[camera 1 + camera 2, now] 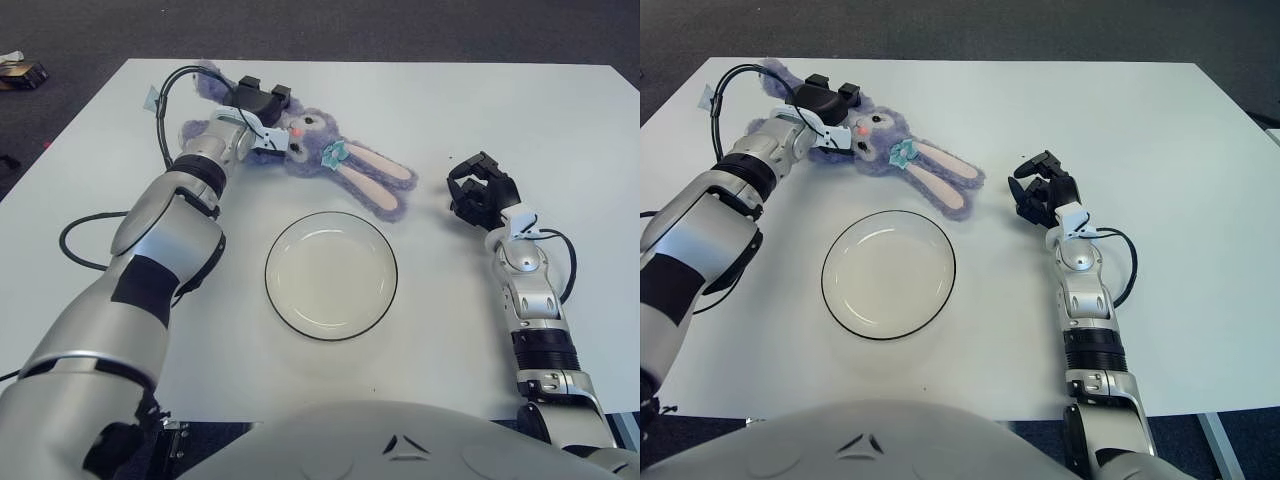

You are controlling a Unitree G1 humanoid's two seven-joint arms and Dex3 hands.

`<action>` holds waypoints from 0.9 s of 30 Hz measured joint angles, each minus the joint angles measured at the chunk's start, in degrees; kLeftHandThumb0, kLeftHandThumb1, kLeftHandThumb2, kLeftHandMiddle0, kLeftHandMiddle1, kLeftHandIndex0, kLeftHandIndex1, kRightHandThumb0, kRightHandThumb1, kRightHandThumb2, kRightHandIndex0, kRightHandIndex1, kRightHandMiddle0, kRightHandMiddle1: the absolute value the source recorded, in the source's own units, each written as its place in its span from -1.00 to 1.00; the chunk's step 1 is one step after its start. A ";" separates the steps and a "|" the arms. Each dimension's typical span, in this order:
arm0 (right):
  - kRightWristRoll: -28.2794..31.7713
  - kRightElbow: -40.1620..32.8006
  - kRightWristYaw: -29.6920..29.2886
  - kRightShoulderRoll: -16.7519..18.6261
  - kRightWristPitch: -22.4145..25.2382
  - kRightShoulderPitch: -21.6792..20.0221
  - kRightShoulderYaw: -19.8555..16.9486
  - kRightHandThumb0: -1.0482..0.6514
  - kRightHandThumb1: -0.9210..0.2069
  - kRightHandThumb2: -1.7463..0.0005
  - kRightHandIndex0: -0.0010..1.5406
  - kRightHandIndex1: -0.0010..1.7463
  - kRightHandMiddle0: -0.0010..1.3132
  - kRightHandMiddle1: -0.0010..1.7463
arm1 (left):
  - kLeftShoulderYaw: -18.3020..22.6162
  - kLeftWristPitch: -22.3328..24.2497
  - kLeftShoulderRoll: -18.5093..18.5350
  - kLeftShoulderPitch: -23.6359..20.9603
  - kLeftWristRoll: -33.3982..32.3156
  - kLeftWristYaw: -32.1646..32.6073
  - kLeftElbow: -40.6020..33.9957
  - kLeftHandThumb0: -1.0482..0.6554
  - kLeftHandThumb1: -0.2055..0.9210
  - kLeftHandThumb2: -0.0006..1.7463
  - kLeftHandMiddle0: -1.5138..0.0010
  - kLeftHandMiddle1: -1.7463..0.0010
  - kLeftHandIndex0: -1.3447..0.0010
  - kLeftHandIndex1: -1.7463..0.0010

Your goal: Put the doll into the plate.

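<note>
left hand grips the doll, which trails to its right; plate waits nearer the robot.
a shallow hold could slip mid-carry; right hand, curled, idles beyond the ears.

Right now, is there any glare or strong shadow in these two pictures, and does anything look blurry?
Left eye view: light is soft and even; the plate shows only a faint sheen near its rim, and the doll under the left hand casts a soft, short shadow on the table. Right eye view: likewise, nothing blurred; the right hand looks crisp.
</note>
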 measured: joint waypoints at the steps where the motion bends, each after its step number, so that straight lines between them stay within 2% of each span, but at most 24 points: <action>1: 0.03 0.02 0.04 0.00 0.00 -0.01 -0.02 -0.21 -0.68 0.26 0.04 0.92 -0.35 0.84 | 0.00 -0.01 0.00 0.00 0.00 0.01 -0.02 0.23 0.10 0.35 0.32 -0.92 0.44 -0.99; 21: 0.31 0.19 0.52 0.00 0.01 -0.11 -0.37 -0.21 -0.68 0.26 0.04 0.93 -0.34 0.84 | 0.18 -0.33 0.01 0.27 -0.03 1.61 -0.06 0.23 0.00 0.41 0.20 -0.84 0.40 -1.00; 27: 0.30 0.19 0.68 0.00 0.11 -0.17 -0.38 -0.21 -0.68 0.26 0.04 0.93 -0.34 0.84 | 1.46 -0.30 -0.02 0.46 -0.85 1.61 -0.06 0.23 -0.04 0.43 0.17 -0.82 0.38 -1.00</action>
